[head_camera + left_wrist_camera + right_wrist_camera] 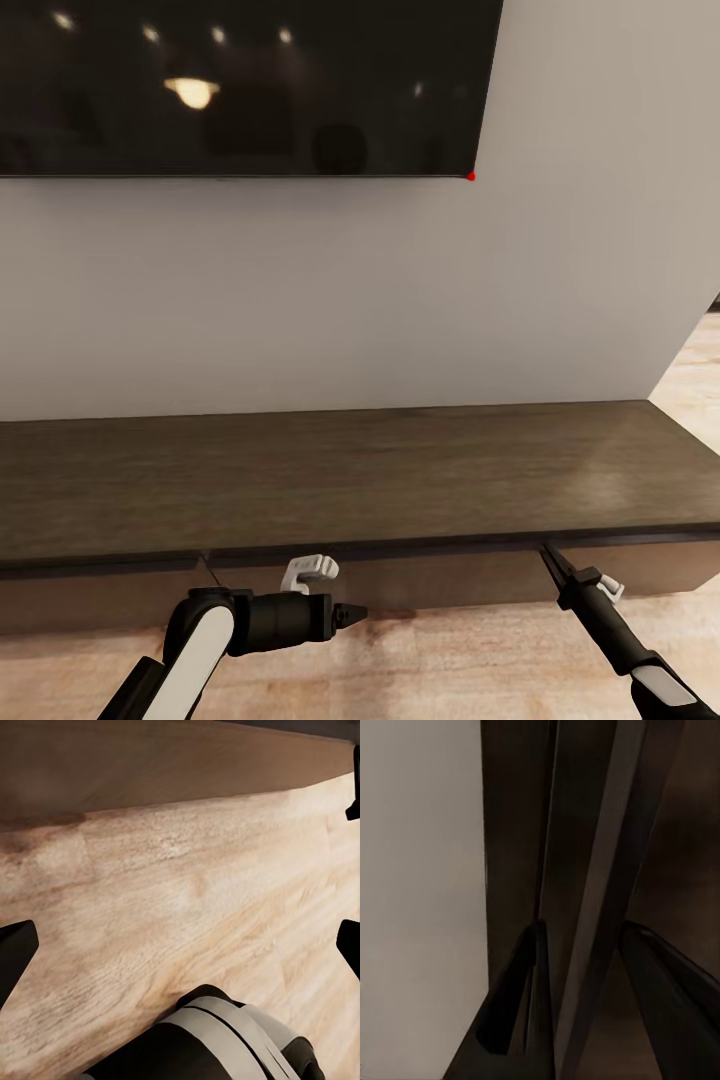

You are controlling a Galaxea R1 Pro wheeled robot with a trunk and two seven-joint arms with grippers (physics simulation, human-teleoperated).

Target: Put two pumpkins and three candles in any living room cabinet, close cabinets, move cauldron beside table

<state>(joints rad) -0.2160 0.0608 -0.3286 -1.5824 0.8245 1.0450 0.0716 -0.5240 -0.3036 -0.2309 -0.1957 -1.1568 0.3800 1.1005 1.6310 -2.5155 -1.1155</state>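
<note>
Cabinet (pixel 350 480) spans the head view from edge to edge: a long, low piece of dark brown wood with a flat top, set against a pale wall (pixel 400 290). Its drawer fronts (pixel 440 578) run under the overhanging front edge and look flush with each other. Above it hangs a black TV (pixel 240 80) with a small red light at its lower right corner. Light wood plank floor (pixel 450 660) lies in front of the cabinet and past its right end.

The left gripper (pixel 352 614) hangs low just before the drawer fronts, near the middle of the cabinet's front edge, pointing sideways toward the right. In the left wrist view its two dark fingertips (pixel 15 952) stand far apart with only floor planks between them, so it is released and holds nothing.

The right gripper (pixel 553 560) reaches up to the front edge of the cabinet near its right end, its tip right at the seam under the top. In the right wrist view its fingers (pixel 514 1012) straddle a thin dark wooden edge (pixel 592 907) that runs between them. Whether they press on that edge or merely sit around it, I cannot tell.
</note>
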